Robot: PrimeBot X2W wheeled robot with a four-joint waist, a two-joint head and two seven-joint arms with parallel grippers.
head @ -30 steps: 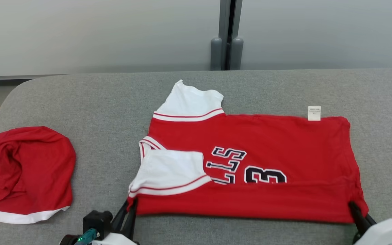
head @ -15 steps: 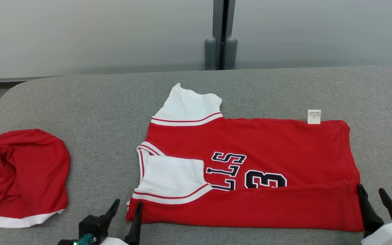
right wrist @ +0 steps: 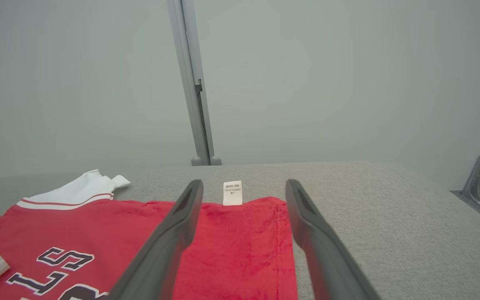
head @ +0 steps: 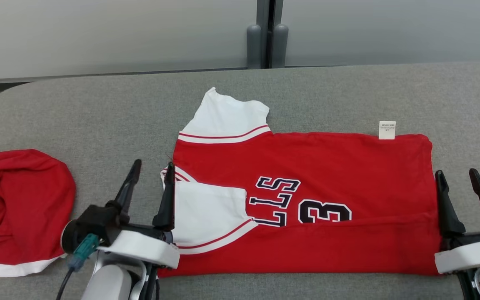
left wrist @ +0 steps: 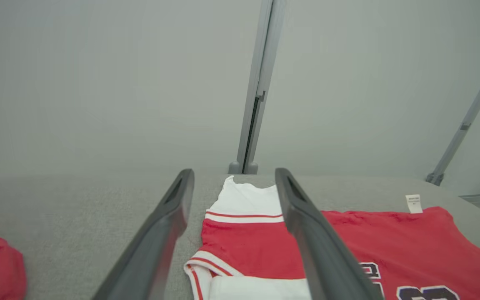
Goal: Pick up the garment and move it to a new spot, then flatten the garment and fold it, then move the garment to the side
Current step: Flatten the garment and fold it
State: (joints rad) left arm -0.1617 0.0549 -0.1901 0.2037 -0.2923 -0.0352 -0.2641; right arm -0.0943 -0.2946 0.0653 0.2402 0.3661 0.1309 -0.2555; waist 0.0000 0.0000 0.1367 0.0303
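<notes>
— What is the setting?
— A grey, felt-covered table (head: 98,108) runs up to a pale wall (head: 98,33) with a grey post (head: 265,29) at its middle. The red jersey (head: 340,162) lies flat at the centre of the table, with its neck end towards the robot's left and its hem towards its right.
— Is it folded at all?
— Partly. The near long edge is turned over onto the front and cuts off the bottom of the dark lettering (head: 279,200). The folded sleeve (head: 208,212), white, lies on the chest. The far sleeve (head: 227,116) sticks out on the wall side. A small white care label (head: 386,130) pokes out at the far edge near the hem.
— And the grippers?
— The left gripper (head: 153,163) sits at the neck end with its fingers spread wide and nothing between them, one over the collar edge and one over bare felt. The right gripper (head: 456,171) sits at the hem end, likewise spread and empty, with one finger over red cloth and the other over the table.
— Anything else?
— A second red garment (head: 19,208) lies bunched at the table's left end, well apart from the jersey.
</notes>
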